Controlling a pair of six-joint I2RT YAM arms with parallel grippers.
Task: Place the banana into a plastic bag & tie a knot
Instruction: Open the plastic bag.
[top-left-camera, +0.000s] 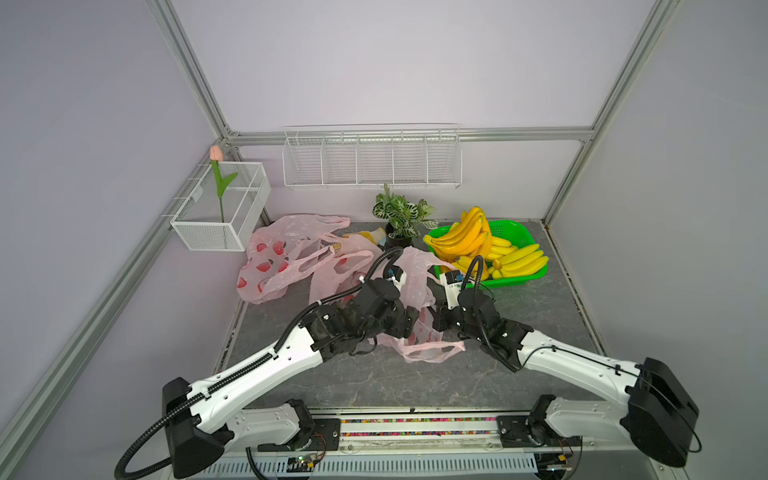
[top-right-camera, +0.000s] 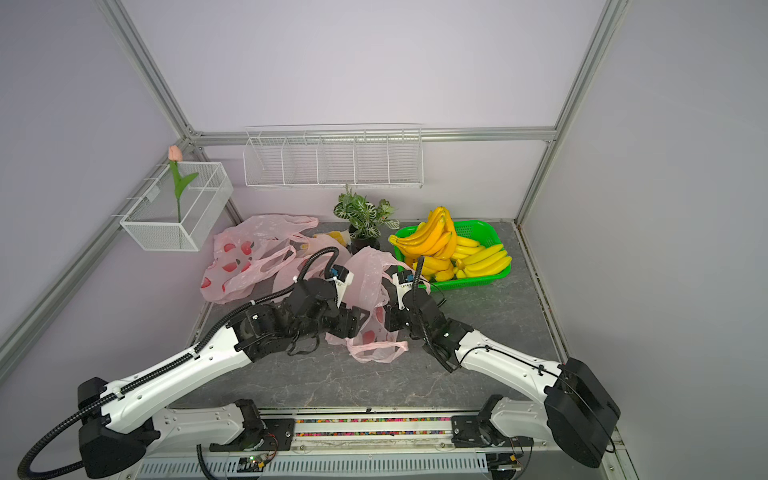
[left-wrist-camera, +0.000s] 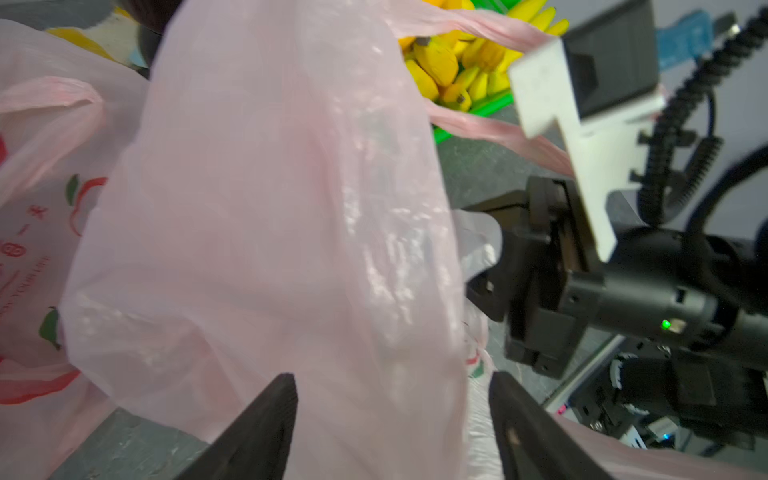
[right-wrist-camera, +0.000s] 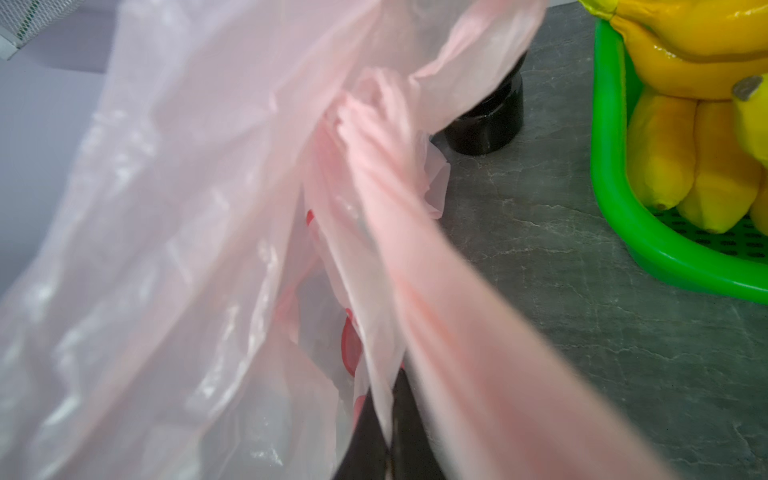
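The grey worktop (top-left-camera: 374, 382) carries the pink plastic bag (top-left-camera: 415, 274), upright at centre between both arms. At its two o'clock sits the green basket (top-left-camera: 519, 280), heaped with bananas (top-left-camera: 519, 262). The loose ones lie eight-to-two, and the right arm is nearer. The right claw (right-wrist-camera: 388, 399) is clenched on bag film. The left claw (left-wrist-camera: 392, 378) is released, straddling the bag. No yellow shows through the film, and the arms hide the bag's base.

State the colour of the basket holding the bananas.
The basket is bright green, seen best in the right wrist view.
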